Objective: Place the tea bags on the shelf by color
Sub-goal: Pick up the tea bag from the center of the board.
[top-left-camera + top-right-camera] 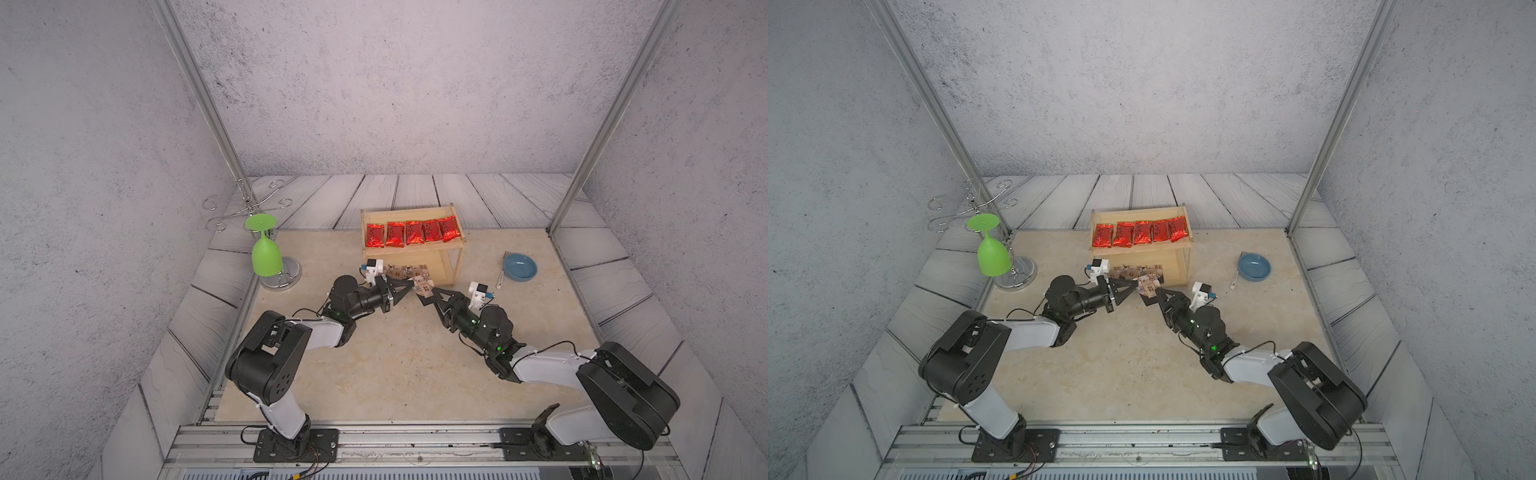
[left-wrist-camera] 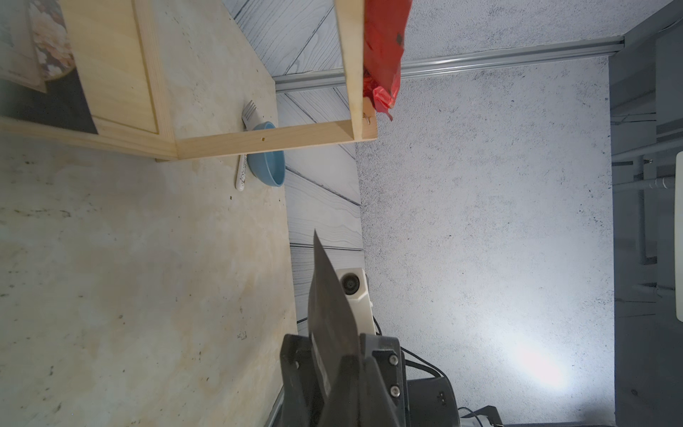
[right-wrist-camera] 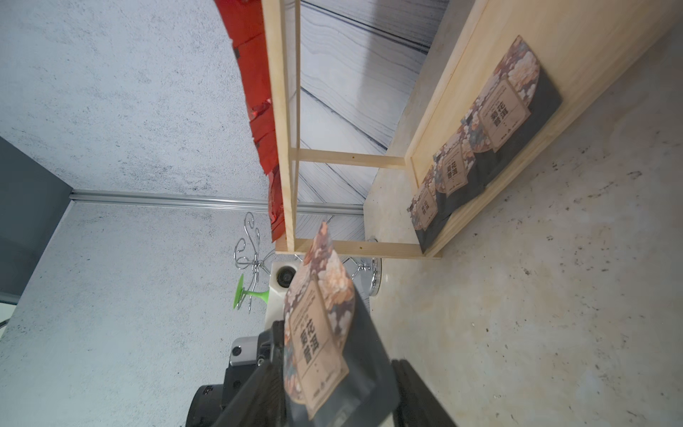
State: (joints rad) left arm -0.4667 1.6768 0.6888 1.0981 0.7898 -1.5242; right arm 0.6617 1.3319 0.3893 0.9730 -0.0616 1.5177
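Shiny red sachets (image 1: 413,232), pale wood shelf (image 1: 405,215).
Black packets (image 3: 513,111) carry tan labels over peach-grey flowers; far left green glass (image 1: 266,259), right blue bowl (image 1: 520,267), white fork (image 1: 500,279), beige mottled tabletop (image 1: 395,365).

- Desk (image 1: 374,374): wooden shelf (image 1: 411,250) at 12 o'clock, chrome stand (image 1: 286,277) at 10, blue bowl (image 1: 520,267) and fork (image 1: 501,274) at 2.
- Shelf, top board: five red sachets (image 1: 414,232); bottom board: three black packets (image 3: 452,168).

It was a robot lab test booth: printed grey wall sheets (image 1: 395,83) hung on bare metal posts (image 1: 198,83), and robot arms (image 1: 320,332) stood bolted to a metal rail (image 1: 415,444).
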